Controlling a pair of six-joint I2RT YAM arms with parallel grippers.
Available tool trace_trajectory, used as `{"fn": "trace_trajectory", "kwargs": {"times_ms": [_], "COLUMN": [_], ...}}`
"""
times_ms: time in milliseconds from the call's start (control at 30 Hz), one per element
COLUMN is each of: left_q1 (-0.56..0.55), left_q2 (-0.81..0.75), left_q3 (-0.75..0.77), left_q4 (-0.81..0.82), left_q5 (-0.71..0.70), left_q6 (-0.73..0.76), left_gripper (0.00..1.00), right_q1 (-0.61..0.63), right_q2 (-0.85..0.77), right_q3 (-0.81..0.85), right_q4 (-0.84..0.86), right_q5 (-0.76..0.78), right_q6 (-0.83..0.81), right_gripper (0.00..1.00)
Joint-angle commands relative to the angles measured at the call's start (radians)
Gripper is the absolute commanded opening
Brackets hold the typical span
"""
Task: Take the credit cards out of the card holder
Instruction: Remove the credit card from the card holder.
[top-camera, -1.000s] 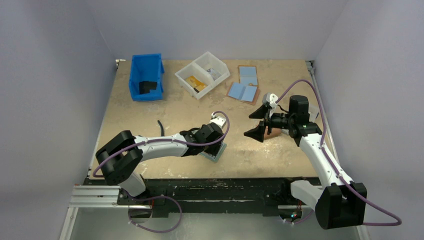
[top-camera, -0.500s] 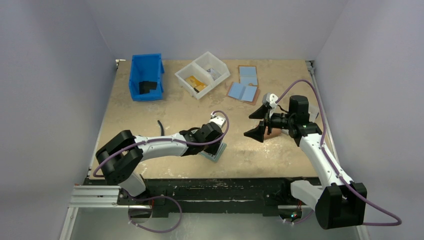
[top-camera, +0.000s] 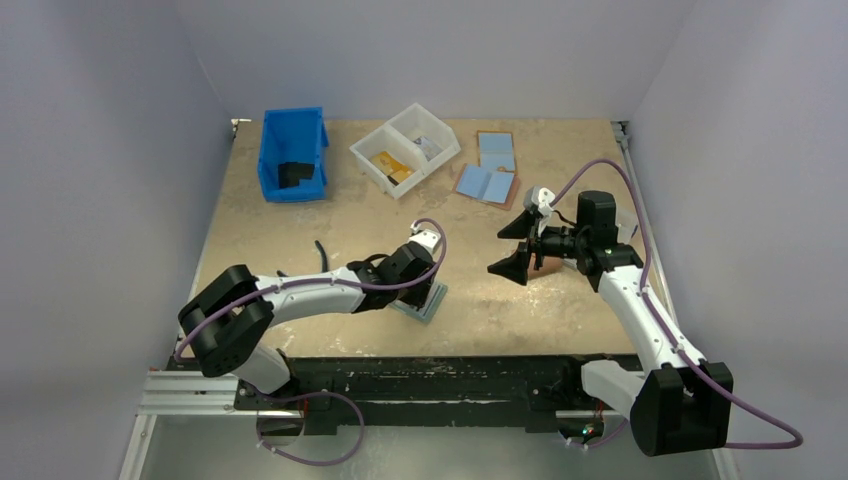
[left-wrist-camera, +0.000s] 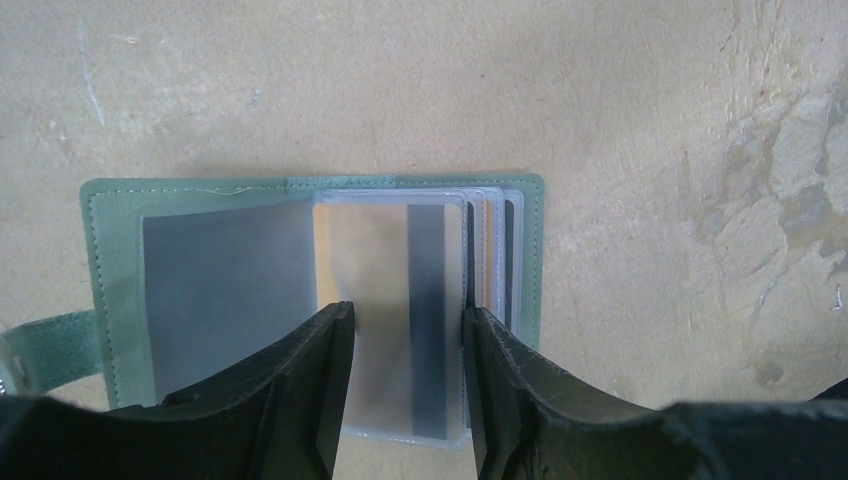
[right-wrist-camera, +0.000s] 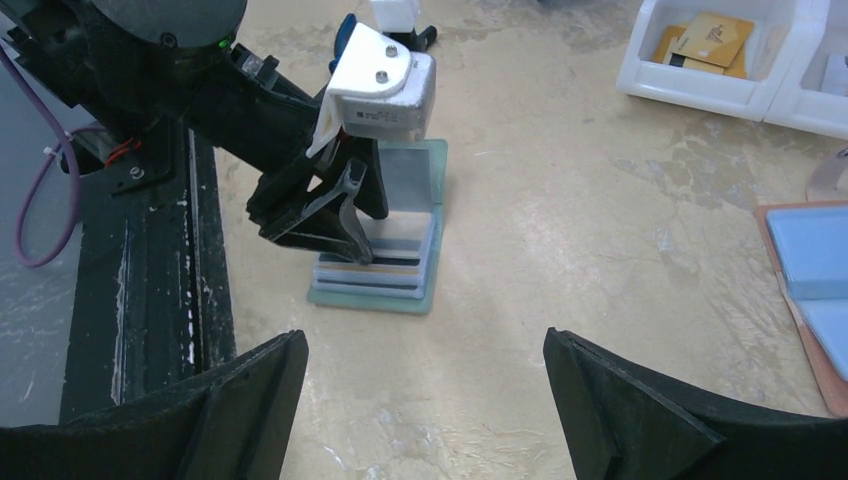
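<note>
The teal card holder (left-wrist-camera: 110, 220) lies open on the table; it also shows in the top view (top-camera: 428, 303) and the right wrist view (right-wrist-camera: 375, 295). Its clear sleeves fan to the right. The top sleeve holds a pale card with a dark stripe (left-wrist-camera: 400, 270). A dark card (left-wrist-camera: 225, 280) fills the left sleeve, and a tan-orange card edge (left-wrist-camera: 487, 250) shows beneath. My left gripper (left-wrist-camera: 407, 310) stands on the top sleeve, jaws a little apart, straddling it; it also shows in the top view (top-camera: 425, 285). My right gripper (right-wrist-camera: 424, 338) is wide open and empty, above the table to the right (top-camera: 513, 246).
A blue bin (top-camera: 292, 155) with a black object stands at the back left. A white two-compartment tray (top-camera: 405, 150) holds tan cards. Light-blue-and-brown wallets (top-camera: 487, 183) lie at the back right. A black cable (top-camera: 322, 255) lies behind the left arm.
The left arm has shifted slightly to the left, its gripper still on the card holder. The right arm has not moved.
</note>
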Motion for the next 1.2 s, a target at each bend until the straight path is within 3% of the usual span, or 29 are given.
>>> {"fn": "trace_trajectory", "kwargs": {"times_ms": [0,567,767,1167], "left_q1": [0.029,0.098,0.114,0.126], "left_q2": [-0.059,-0.122,-0.137,-0.163], "left_q3": [-0.019,-0.065,-0.071,-0.074], "left_q4": [0.008,0.015,0.013,-0.006], "left_q5": [0.008,0.053,0.062,0.036], "left_q6": [0.008,-0.006,-0.008,-0.010], "left_gripper": [0.47,0.46,0.38,0.38], "right_q1": [-0.003,-0.003,-0.002,-0.002], "right_q2": [0.001,0.004,0.006,0.008], "right_q3": [0.029,0.032,0.035,0.036], "right_q4": [-0.003,-0.011,-0.017,-0.018], "right_q5": [-0.031,-0.035,-0.035,-0.038], "right_q6": [-0.019,-0.023,-0.026,-0.026], "right_gripper": [0.99,0.99,0.99,0.99]}}
